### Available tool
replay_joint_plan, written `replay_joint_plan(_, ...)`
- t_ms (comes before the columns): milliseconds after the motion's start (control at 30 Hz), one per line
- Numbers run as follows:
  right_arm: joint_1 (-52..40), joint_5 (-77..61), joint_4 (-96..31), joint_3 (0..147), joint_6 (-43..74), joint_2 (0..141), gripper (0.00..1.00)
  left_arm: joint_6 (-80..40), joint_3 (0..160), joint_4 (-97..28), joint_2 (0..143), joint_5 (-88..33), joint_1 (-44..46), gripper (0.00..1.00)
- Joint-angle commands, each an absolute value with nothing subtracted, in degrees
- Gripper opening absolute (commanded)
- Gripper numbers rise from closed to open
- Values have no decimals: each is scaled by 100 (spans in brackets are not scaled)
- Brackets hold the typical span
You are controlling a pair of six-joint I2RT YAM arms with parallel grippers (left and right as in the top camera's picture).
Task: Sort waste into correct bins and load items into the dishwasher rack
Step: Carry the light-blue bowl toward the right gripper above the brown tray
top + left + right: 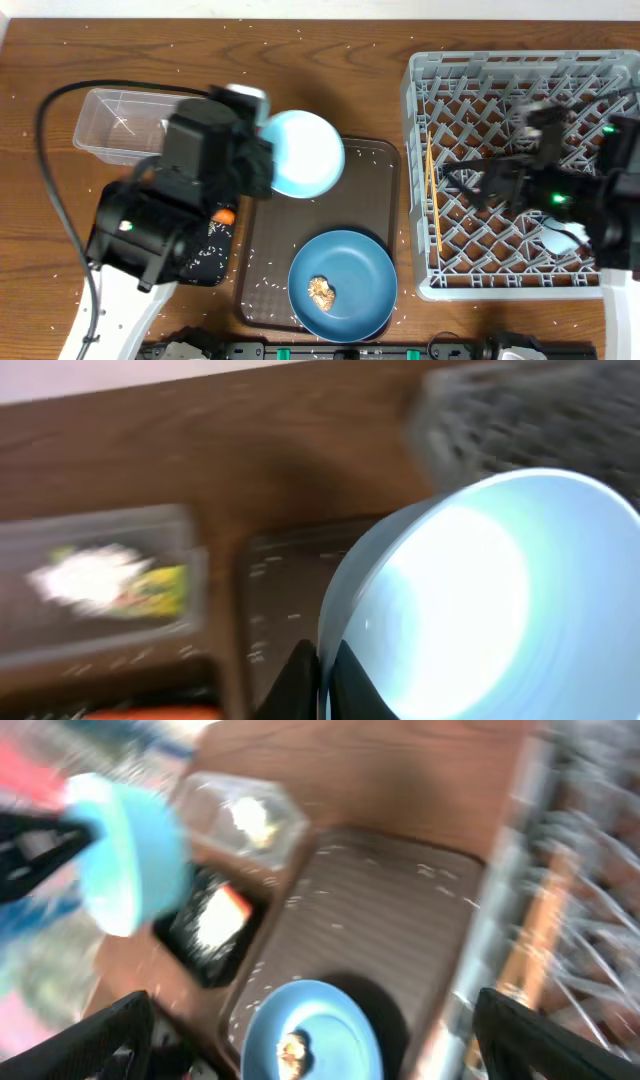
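My left gripper (325, 672) is shut on the rim of a pale light-blue bowl (305, 152), held above the brown tray's far left corner; the bowl also shows in the right wrist view (125, 850). The blue plate (342, 283) lies on the tray's front with a brown food lump (321, 292) on it. The clear tub (120, 125) holds white paper and a yellow-green wrapper (160, 588). The black tray (205, 252) is mostly hidden under my left arm, with a carrot (225, 215) in it. My right gripper (468, 186) is open and empty above the grey rack (520, 75).
The brown serving tray (370, 190) lies between the bins and the rack. Yellow chopsticks (433, 195) lie along the rack's left side. A pale item (560, 238) sits in the rack's front right, partly hidden. Rice grains are scattered over the table and tray.
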State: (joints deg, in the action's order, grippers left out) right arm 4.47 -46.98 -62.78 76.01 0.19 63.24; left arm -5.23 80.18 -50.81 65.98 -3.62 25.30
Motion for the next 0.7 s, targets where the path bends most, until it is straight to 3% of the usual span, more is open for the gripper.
replay_joint_plan(0, -279, -5057, -5977, 7638, -134, 6248, 94, -255, 8049, -4917, 6748, -698, 2991, 6)
replay_joint_plan(267, -1835, -3227, -5196, 7638, 622, 6335, 94, -148, 8049, -4525, 6814, -687, 3393, 6)
replay_joint_plan(500, -2788, -1629, -4936, 7638, 1214, 6840, 86, -150, 8049, -4401, 6814, -709, 3664, 6)
replay_joint_plan(667, -3061, -1498, -4689, 7638, 1317, 7321, 55, -150, 8049, -4381, 6816, -705, 3802, 6)
